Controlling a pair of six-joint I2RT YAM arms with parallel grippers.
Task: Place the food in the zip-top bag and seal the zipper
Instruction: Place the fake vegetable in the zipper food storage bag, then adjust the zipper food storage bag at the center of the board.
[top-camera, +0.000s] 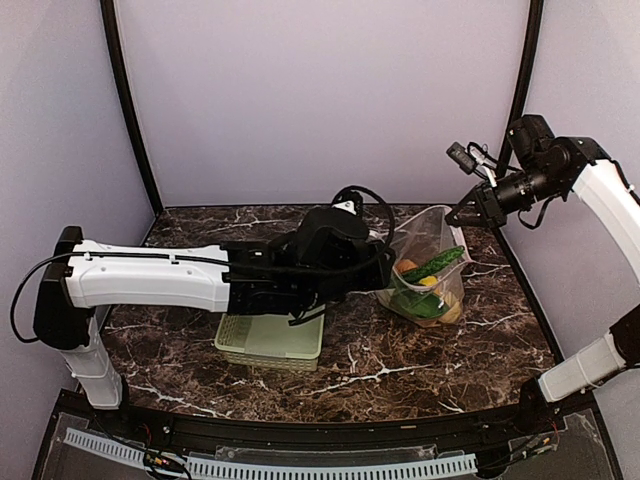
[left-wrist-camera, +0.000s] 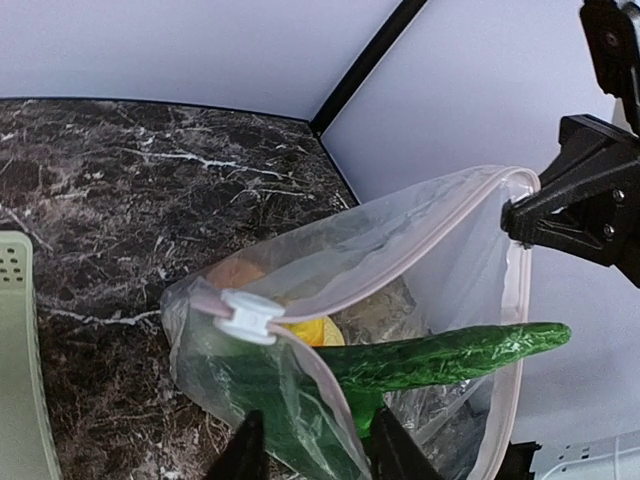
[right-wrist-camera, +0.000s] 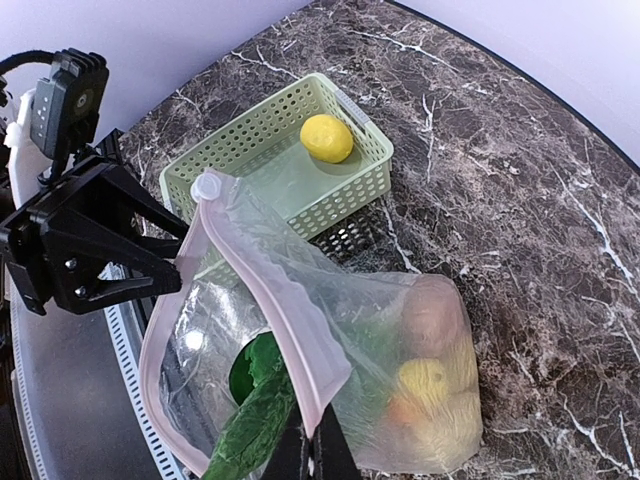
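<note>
1. Right hand (left-wrist-camera: 512, 220), fingers together, clamps the zipper (left-wrist-camera: 400, 265) at the zip-top bag's (top-camera: 425, 245) upper corner.
2. Left hand (right-wrist-camera: 183, 255) meets the bag's rim near the slider tab (left-wrist-camera: 245, 318); its grip cannot be told.
3. Bag stands open on the desk (top-camera: 400, 360), holding cucumber (left-wrist-camera: 450, 355) and other food.
4. Basket (top-camera: 270, 345) beside the bag holds a lemon (right-wrist-camera: 326, 137).

Zip-top bag (left-wrist-camera: 440, 280) mouth agape, cucumber (left-wrist-camera: 450, 355) slanting across it, basket (top-camera: 270, 340) just beside.

no readable text or labels, perhaps from blur
</note>
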